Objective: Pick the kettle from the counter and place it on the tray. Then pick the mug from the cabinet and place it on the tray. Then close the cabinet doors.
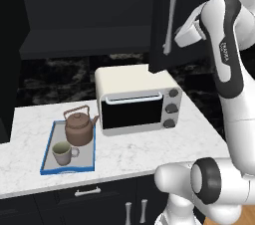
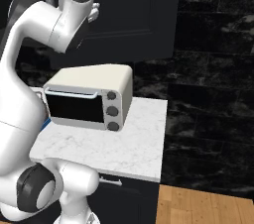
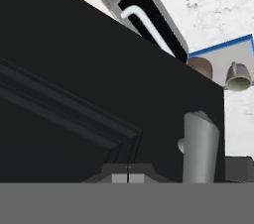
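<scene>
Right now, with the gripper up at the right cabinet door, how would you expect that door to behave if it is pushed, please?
The cabinet door looks like a rigid panel, so it would probably swing as one piece rather than flex. Its bar handle is smooth and round, so the shut gripper might slide along it. Pushing the flat panel seems steadier.
</scene>
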